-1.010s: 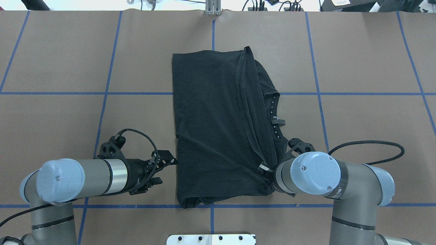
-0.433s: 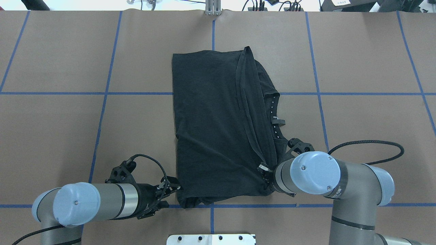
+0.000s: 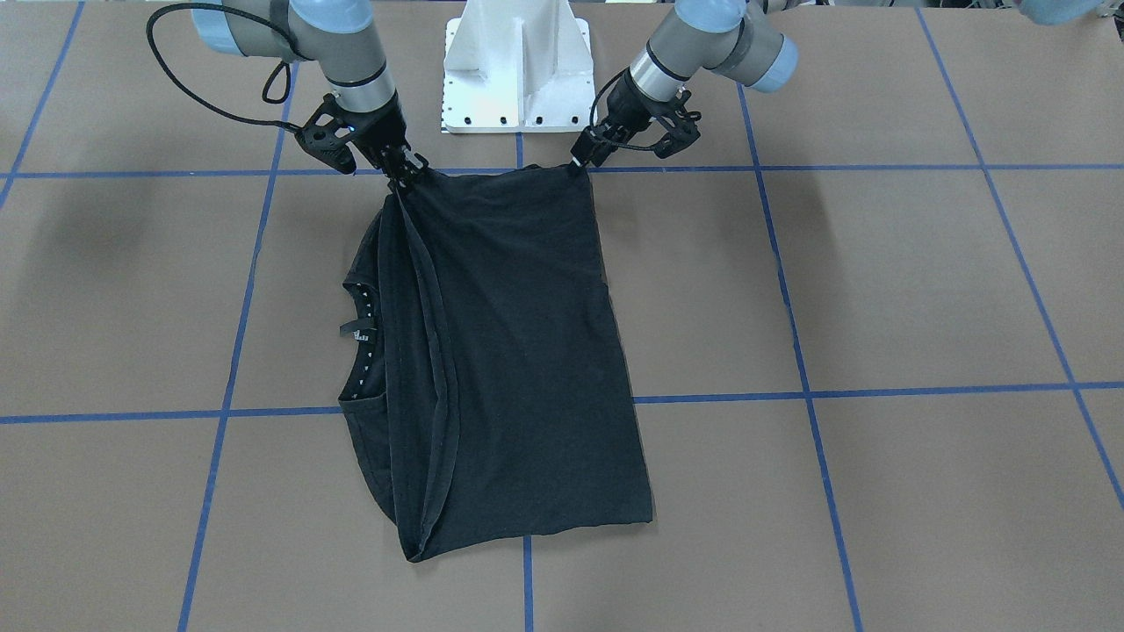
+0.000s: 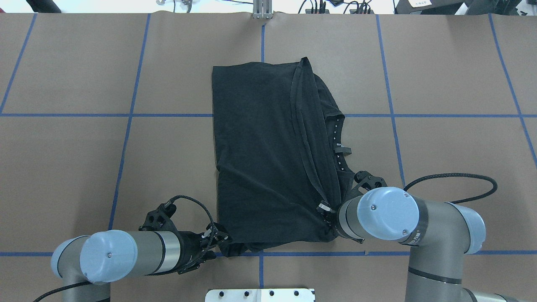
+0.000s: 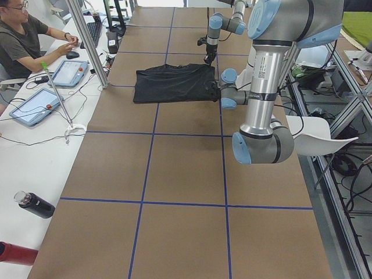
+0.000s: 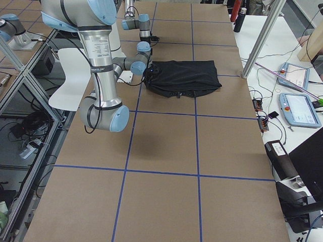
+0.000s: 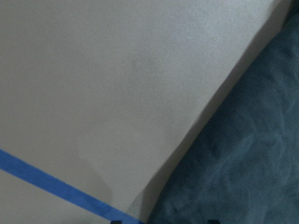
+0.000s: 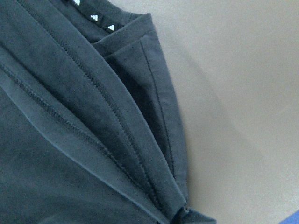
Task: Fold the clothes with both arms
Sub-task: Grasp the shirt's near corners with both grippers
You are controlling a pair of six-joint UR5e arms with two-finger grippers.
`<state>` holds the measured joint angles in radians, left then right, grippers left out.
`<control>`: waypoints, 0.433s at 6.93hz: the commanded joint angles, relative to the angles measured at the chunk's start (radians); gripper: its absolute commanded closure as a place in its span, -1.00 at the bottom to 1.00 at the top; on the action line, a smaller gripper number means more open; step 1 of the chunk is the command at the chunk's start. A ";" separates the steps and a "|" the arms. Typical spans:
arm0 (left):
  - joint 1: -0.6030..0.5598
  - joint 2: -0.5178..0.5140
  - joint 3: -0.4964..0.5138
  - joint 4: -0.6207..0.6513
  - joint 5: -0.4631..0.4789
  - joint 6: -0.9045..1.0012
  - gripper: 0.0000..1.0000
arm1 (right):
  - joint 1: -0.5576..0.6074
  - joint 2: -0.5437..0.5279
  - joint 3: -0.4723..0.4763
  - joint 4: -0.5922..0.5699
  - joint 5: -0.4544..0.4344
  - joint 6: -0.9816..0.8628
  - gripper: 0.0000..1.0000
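Note:
The black T-shirt (image 4: 260,159) lies folded lengthwise on the brown table, its collar (image 4: 337,142) showing at the right side. Its logo is hidden. It also shows in the front-facing view (image 3: 509,351). My right gripper (image 4: 326,213) is shut on the shirt's near right corner, where the hem folds gather (image 8: 154,186). It also shows in the front-facing view (image 3: 406,171). My left gripper (image 4: 218,245) is low at the shirt's near left corner (image 7: 243,163). Its jaws stand open at the cloth's edge. It also shows in the front-facing view (image 3: 580,161).
The white pedestal base (image 3: 518,61) stands just behind the shirt's near edge, between my arms. Blue tape lines (image 4: 126,115) cross the table. An operator (image 5: 23,40) with tablets sits at the far side. Bottles (image 5: 35,204) lie on the side bench.
My left arm has swung back toward the robot and in to the right, bringing its gripper down to the shirt's near left corner. The right arm and the shirt have not moved.

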<state>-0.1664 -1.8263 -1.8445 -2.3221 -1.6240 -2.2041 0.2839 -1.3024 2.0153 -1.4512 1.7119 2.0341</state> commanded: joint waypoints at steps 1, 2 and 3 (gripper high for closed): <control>0.001 -0.010 0.013 0.010 0.001 -0.002 -0.04 | 0.000 0.000 0.000 0.000 0.000 0.000 1.00; 0.002 -0.011 0.013 0.010 0.001 -0.002 0.19 | 0.000 0.000 0.000 0.000 0.000 0.000 1.00; 0.002 -0.011 0.013 0.010 0.001 -0.002 0.61 | 0.000 0.000 0.000 0.000 0.000 0.000 1.00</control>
<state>-0.1647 -1.8368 -1.8325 -2.3121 -1.6230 -2.2057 0.2838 -1.3024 2.0156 -1.4511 1.7119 2.0341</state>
